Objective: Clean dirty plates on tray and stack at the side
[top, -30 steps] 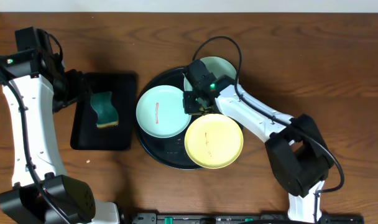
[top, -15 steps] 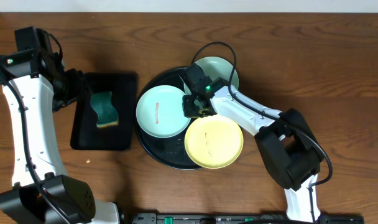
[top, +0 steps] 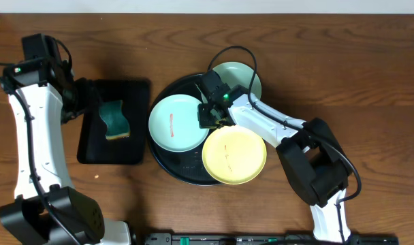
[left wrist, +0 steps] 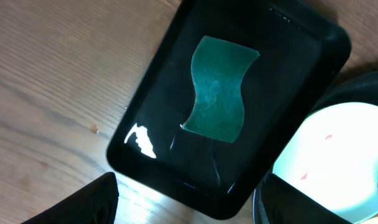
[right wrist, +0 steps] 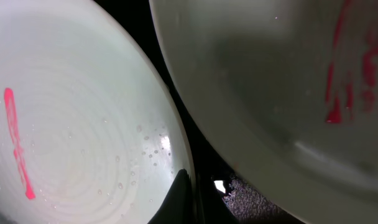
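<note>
Above the tray (top: 167,165), right tool (top: 208,117) shifted slightly leftward.

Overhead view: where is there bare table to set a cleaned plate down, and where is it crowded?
Bare wood lies right of the round tray, above the right arm, and below the rectangular tray, beside the left arm. The round tray is crowded: three plates and the right gripper.

Jaws wide on left gripper (left wrist: 189,194); unclear on right gripper (top: 210,118).
</note>
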